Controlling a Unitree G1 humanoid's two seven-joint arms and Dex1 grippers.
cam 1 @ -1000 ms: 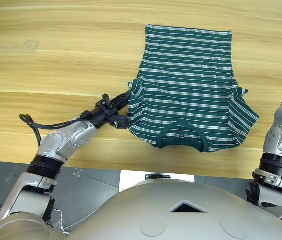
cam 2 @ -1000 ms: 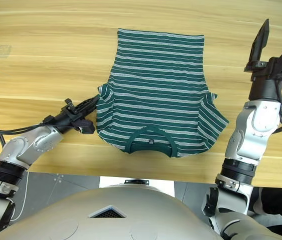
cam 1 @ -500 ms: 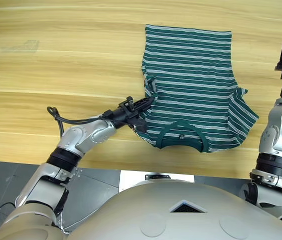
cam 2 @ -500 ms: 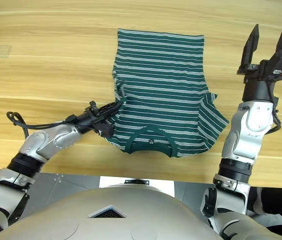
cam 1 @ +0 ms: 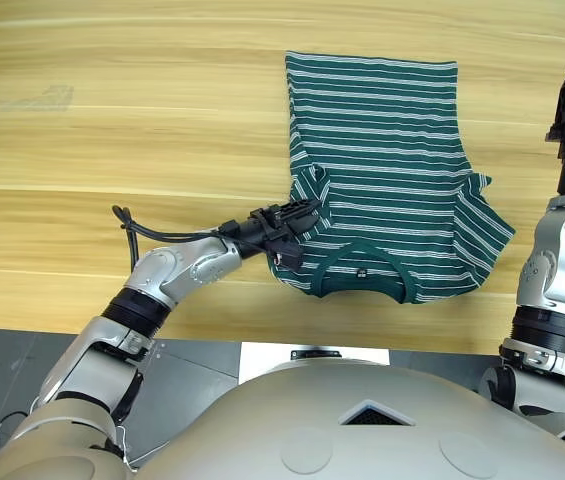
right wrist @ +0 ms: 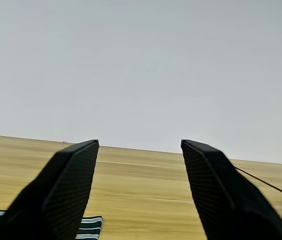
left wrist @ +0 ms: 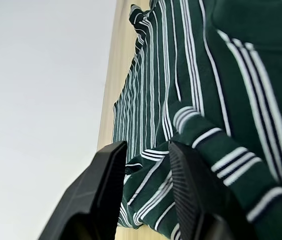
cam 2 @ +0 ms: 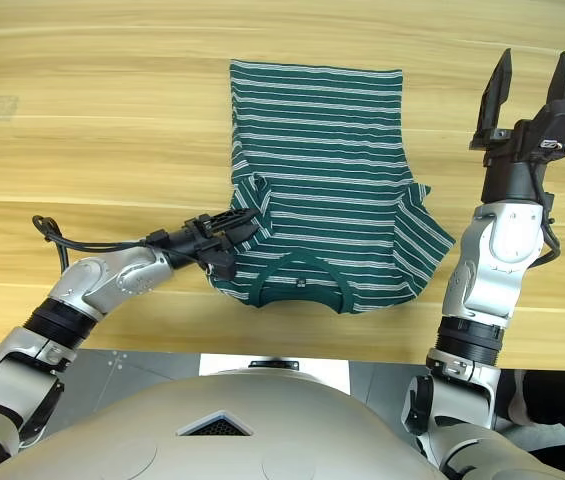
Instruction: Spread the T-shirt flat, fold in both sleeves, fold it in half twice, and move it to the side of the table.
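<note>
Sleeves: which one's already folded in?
The left sleeve, beside the left gripper: it is doubled over onto the T-shirt body. The right sleeve lies spread outward on the table.

A light wooden plank table (cam 1: 142,120) spreads under and beyond the left gripper (cam 1: 302,212); dark grey floor tiles (cam 1: 187,365) lie on its near side. Past the right gripper (cam 2: 536,62), a plain pale grey wall (right wrist: 141,60) rises behind the table's far edge
</note>
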